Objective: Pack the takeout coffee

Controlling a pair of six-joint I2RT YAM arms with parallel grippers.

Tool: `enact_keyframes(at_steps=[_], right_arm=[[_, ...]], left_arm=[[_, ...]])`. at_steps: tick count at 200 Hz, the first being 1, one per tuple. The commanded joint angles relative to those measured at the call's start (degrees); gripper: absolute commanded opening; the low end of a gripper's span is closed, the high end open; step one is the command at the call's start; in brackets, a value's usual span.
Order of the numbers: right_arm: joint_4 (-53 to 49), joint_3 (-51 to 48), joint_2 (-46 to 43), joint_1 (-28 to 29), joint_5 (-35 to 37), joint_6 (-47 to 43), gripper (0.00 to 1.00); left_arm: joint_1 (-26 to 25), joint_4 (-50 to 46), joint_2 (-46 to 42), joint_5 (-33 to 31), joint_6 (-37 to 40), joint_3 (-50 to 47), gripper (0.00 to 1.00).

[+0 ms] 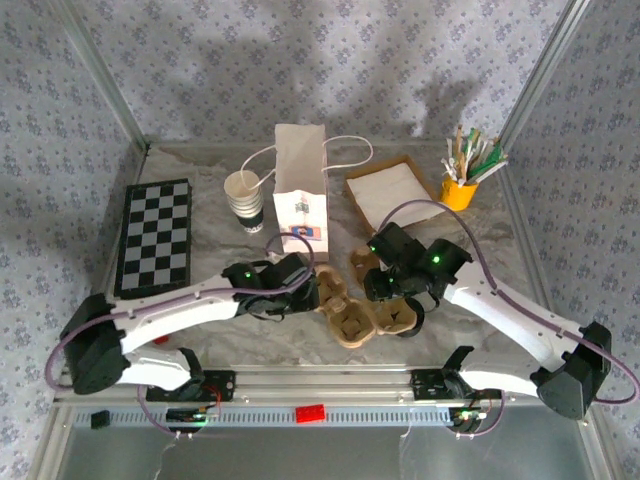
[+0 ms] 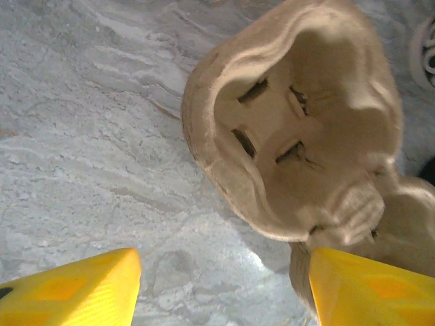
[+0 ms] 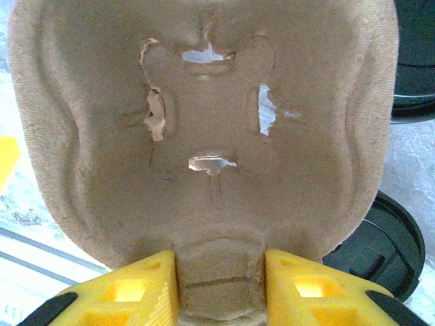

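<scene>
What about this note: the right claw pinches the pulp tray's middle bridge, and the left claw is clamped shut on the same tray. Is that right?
Not quite. The left claw is open, not clamped. The left wrist view shows its yellow fingers standing wide apart with bare table between them, closed on nothing. The right claw does pinch the pulp tray by its middle bridge.

Two pulp trays (image 1: 354, 324), one white bag (image 1: 299, 185), one cup stack (image 1: 244, 200).

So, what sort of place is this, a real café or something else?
Probably a robot test cell staged as a coffee counter: a metal frame and patterned cloth walls enclose the table, which holds paper cups, a paper bag and a pulp cup tray.
</scene>
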Motion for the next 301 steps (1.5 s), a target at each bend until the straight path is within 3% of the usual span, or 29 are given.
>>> enact_keyframes(at_steps=[1, 40, 120, 164, 216, 235, 260, 301], right_arm=[[-2.19, 0.48, -0.76, -0.66, -1.27, -1.22, 0.35], [-2.49, 0.92, -1.1, -1.95, -1.79, -2.54, 0.36], [-1.93, 1.79, -1.31, -4.97, -3.18, -3.94, 0.36], [-2.22, 2.33, -1.11, -6.64, -3.59, -4.21, 0.37], [-1.55, 3.03, -0.12, -7.81, -4.13, -4.4, 0.36], [-1.08, 3.11, 0.36, -8.21, -4.67, -4.48, 0.36], [-0.57, 3.3, 0.95, -8.51, -5.03, -4.63, 0.36], [-0.45, 3.03, 1.2, -8.78, -5.44, -4.68, 0.36]], left_arm=[[0.57, 2.48, 4.33, -1.34, -3.72, 2.98, 0.69], [1.59, 3.1, 9.76, -3.74, -4.03, 4.72, 0.72], [5.99, -8.18, 13.33, -12.15, -4.74, 3.89, 0.69], [10.14, -13.46, 9.36, -15.29, -8.31, -1.77, 0.69], [20.43, -19.71, -1.32, -19.97, -9.88, -8.5, 0.71], [25.28, -17.73, -5.82, -18.33, -6.03, -10.46, 0.71], [26.33, -16.53, -8.94, -18.52, -2.58, -9.78, 0.73], [26.46, -13.37, -8.38, -11.67, 2.86, -6.49, 0.72]])
